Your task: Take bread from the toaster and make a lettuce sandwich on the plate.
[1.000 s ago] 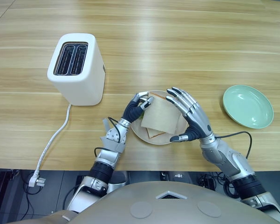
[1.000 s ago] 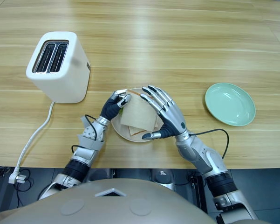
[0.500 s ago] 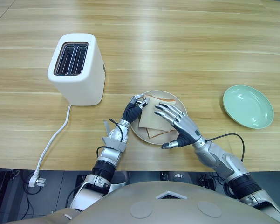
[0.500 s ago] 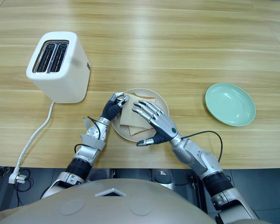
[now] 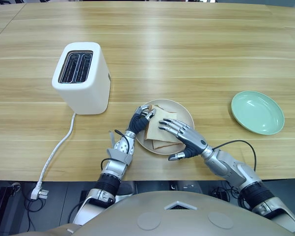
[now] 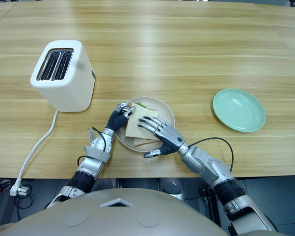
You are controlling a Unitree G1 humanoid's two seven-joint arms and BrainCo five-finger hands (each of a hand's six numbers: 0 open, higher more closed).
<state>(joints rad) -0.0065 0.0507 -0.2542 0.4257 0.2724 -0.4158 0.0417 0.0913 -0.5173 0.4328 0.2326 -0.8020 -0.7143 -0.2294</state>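
A white two-slot toaster [image 5: 81,78] stands at the left with its slots empty. In front of me a beige plate [image 5: 185,112] holds two stacked bread slices [image 5: 156,132], and a bit of green lettuce [image 6: 140,104] peeks out at the far edge. My left hand [image 5: 138,120] is at the plate's left rim, fingers curled on the top slice's left corner. My right hand [image 5: 190,142] lies open with fingers spread over the right part of the top slice, pointing left.
A pale green empty dish [image 5: 257,112] sits on the right. The toaster's white cord [image 5: 58,150] runs down to a plug [image 5: 39,193] hanging past the table's near edge. Bare wooden tabletop lies beyond the plate.
My right hand came down from standing beside the tilted top slice to lying low over it, and the slice now sits lower. The view also shifted slightly.
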